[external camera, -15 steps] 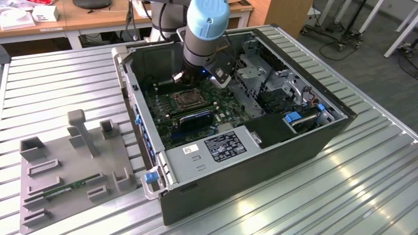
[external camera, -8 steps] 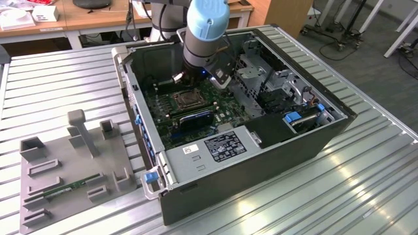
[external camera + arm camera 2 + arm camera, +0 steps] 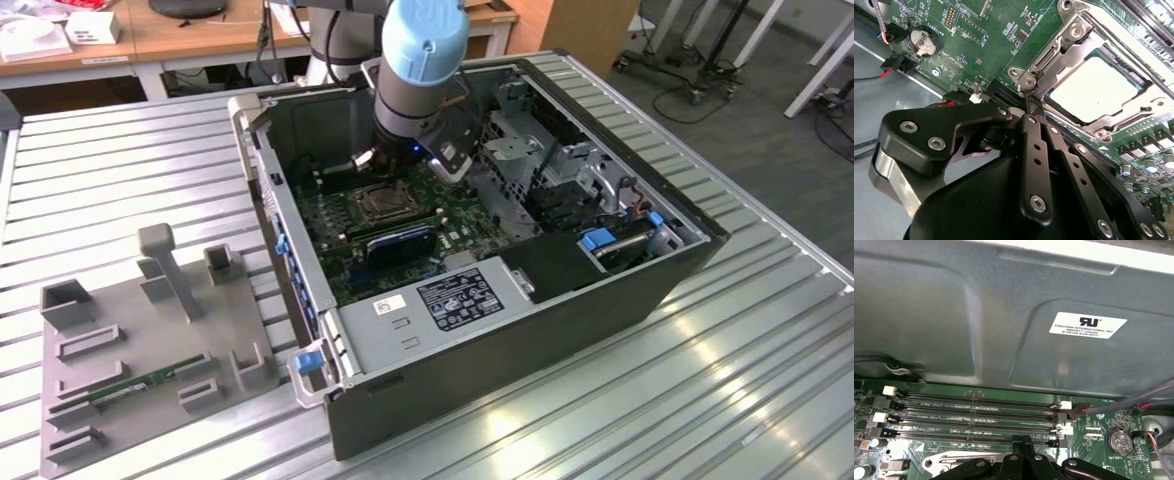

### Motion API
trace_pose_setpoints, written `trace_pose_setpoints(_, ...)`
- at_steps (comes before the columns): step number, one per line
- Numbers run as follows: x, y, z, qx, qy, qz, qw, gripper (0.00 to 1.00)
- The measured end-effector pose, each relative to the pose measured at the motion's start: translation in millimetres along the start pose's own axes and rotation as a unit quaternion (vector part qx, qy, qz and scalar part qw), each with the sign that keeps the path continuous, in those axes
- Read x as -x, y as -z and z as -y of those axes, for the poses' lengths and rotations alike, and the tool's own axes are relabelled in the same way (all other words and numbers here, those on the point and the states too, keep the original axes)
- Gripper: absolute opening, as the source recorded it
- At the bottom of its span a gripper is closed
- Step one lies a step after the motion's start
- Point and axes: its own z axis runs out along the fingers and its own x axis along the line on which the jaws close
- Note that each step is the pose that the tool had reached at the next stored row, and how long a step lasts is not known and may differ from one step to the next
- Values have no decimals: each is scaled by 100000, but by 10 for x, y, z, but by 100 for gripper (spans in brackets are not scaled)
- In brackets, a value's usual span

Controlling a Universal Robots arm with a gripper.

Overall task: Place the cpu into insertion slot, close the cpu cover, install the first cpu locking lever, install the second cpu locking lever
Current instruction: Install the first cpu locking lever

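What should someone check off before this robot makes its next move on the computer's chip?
1. Chip seated: the pale silver square chip lies flat on the green circuit board. Ok.
2. Cover down: the silver metal frame cover lies over the chip's edges. Ok.
3. Locking levers latched: cannot tell.
4. Claw placement: the black claw is shut, with its tip at the cover's corner. Ok.
5. Claw's hold: cannot tell whether it grips anything.
6. Loose wiring: the red-and-black cable at the board's edge lies apart from the claw. Ok.
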Motion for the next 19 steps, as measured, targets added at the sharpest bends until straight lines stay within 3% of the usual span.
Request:
trace_pose_setpoints(5, 3, 14, -8, 52, 7, 30, 100000, 11)
trace_pose_setpoints(15, 25, 172, -74, 3, 4, 1, 100000, 11)
trace_pose_setpoints(19, 26, 172, -75, 15, 2, 9, 100000, 11)
